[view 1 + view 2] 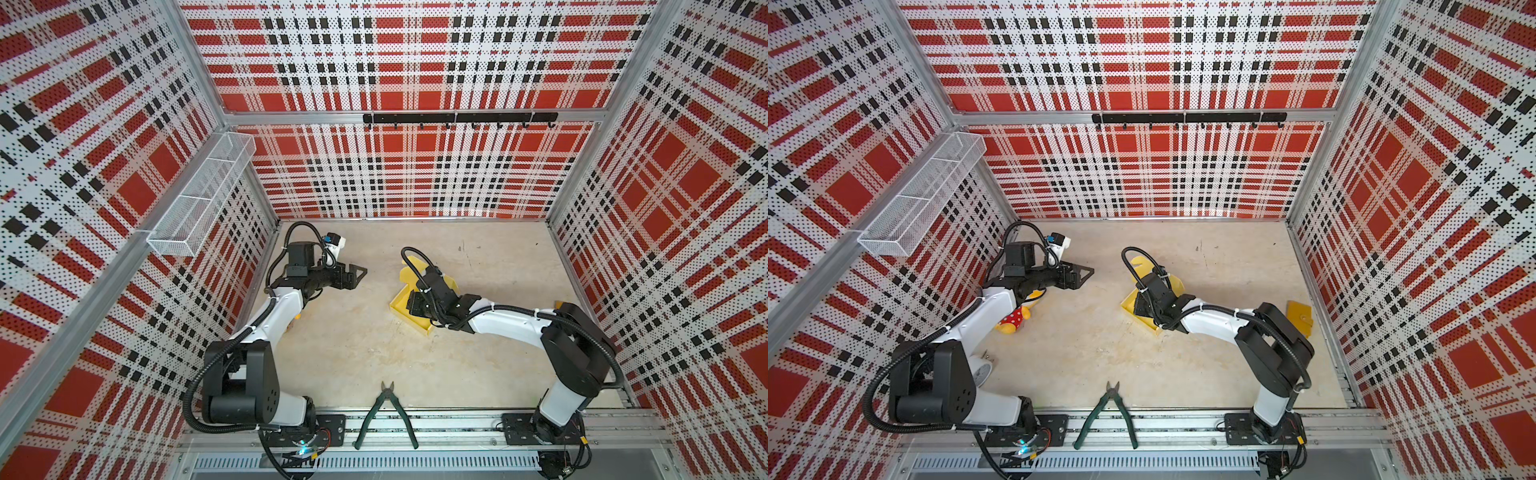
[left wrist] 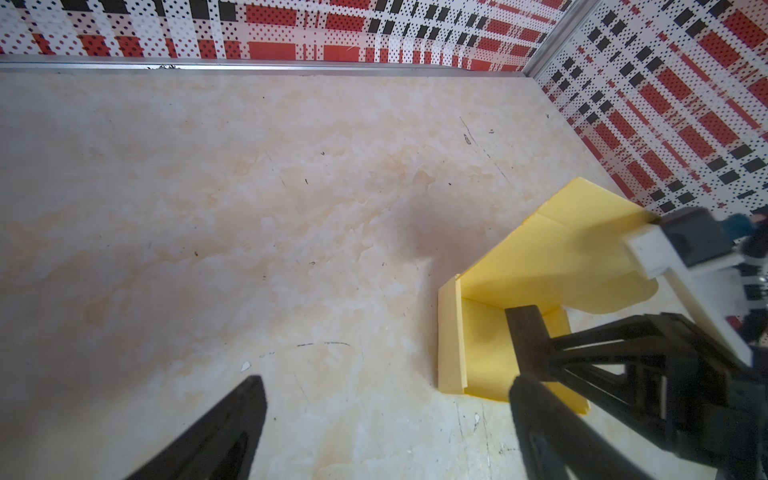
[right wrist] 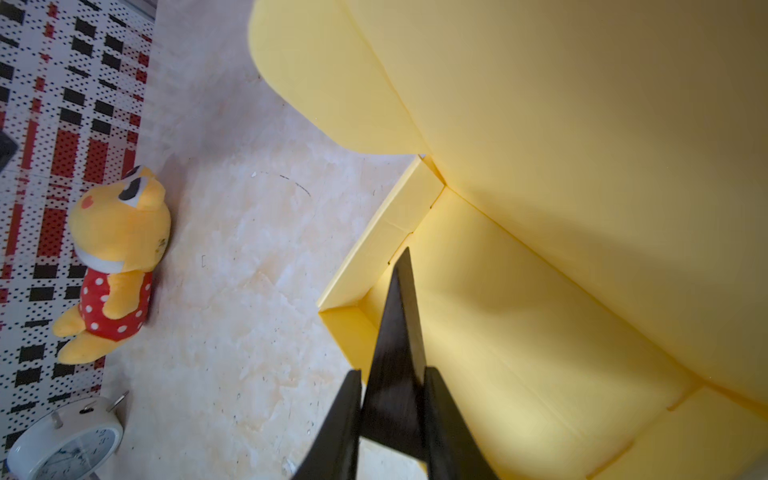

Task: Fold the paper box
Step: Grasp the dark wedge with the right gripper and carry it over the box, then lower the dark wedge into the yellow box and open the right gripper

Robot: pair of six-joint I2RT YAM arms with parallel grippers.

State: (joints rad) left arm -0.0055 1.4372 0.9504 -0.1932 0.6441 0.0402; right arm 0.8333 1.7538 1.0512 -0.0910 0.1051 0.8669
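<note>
My right arm covered most of the paper box [image 1: 399, 306] in both top views, leaving only a corner of its tray and the tip of its raised flap clear. The plush toy [image 1: 1013, 320] lay half under my left arm. The alarm clock [image 3: 62, 449] was cut off by the edge of the right wrist view, and the numerals on its dial, the only writing I could find, were too blurred to read with certainty. The small orange-yellow piece [image 1: 1300, 316] showed beside my right elbow.

The paper box sat on the worktop [image 1: 361, 353] right of the middle. It was pale yellow card, a shallow tray with low walls folded up and a broad panel standing from its far edge, ending in a rounded flap. My right jaws stood narrow, reaching down into the tray. I could not tell whether they pinched any card. My left jaws hung wide apart over bare worktop, well apart from the box. Green-handled cutters [image 1: 386, 411] lay at the front edge.
</note>
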